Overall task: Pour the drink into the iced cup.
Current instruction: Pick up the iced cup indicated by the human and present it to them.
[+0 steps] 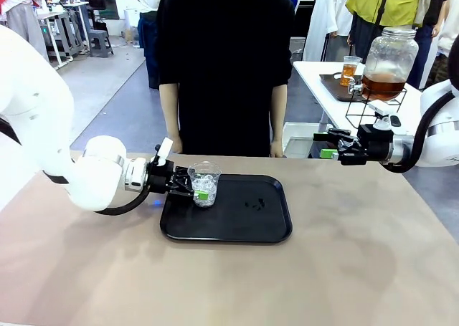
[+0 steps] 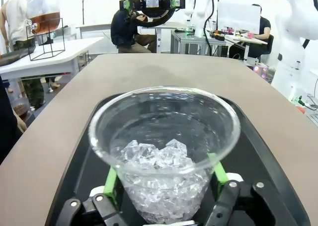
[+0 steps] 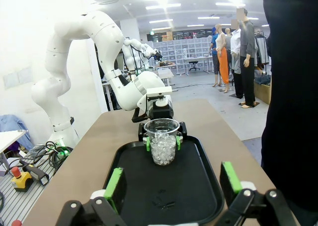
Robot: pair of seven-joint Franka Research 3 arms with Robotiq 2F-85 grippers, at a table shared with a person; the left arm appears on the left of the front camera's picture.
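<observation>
Front view: one iced cup [image 1: 204, 183]

Table [image 1: 344, 254]: flat top, matt brown-beige, running from the near edge to the far side where a person stands. Lying on it: one black tray [image 1: 237, 222], rectangular with rounded corners and a raised rim, set left of the middle and toward the far edge. On the tray: one clear cup [image 1: 204, 183] holding ice, upright on its left half; a few small marks on its right half. Side table [image 2: 69, 52]: white top, far right, apart from the brown one. On it: a dark tray [image 1: 336, 88] and, just to its right, a black wire stand [image 1: 373, 107].
</observation>
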